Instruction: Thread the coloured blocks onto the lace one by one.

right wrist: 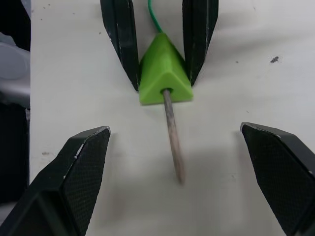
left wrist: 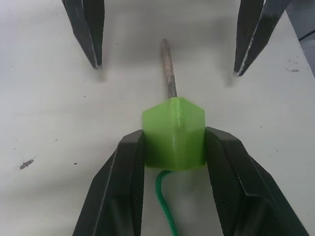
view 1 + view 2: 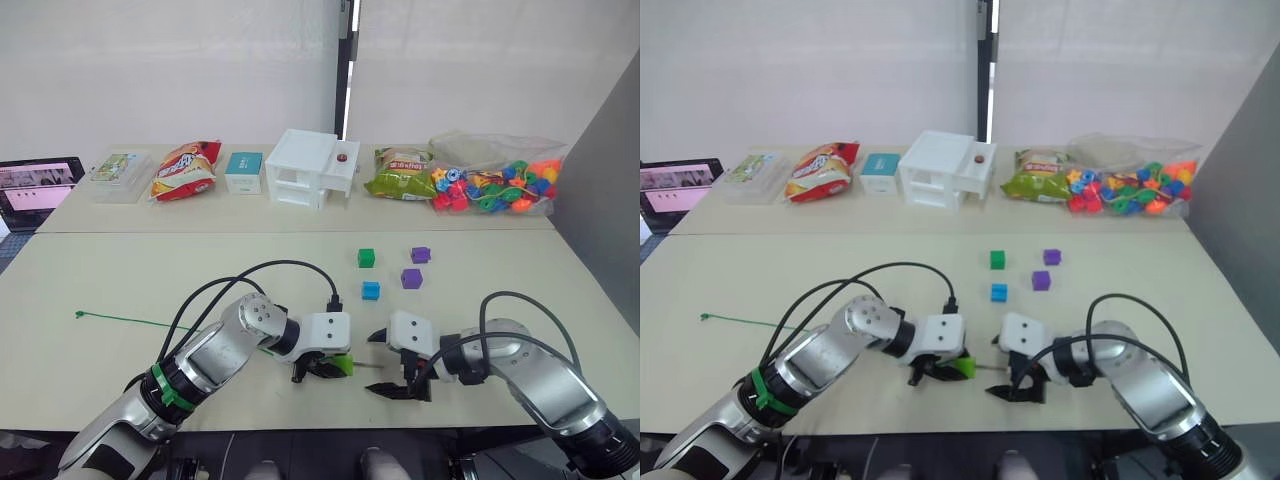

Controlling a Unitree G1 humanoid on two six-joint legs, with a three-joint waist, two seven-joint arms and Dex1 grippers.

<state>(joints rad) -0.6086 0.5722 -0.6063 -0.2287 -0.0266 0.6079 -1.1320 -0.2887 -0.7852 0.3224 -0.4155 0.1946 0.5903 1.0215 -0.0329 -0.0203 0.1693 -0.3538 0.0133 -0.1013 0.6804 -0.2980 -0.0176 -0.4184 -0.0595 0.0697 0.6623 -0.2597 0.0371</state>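
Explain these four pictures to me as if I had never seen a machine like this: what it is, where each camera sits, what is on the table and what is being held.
This is a two-armed humanoid robot. Two pictures come from cameras in its head, looking down over its arms; the other two come from cameras on its wrists, looking along the fingers.

The left gripper is shut on a lime green block. The lace, a thin green cord, trails away across the table; its stiff tip pokes out through the block. The right gripper is open, with the tip between its fingers.

Further off lie a dark green block, a blue block and two purple blocks. Along the back stand snack bags, boxes and a bag of bright beads.
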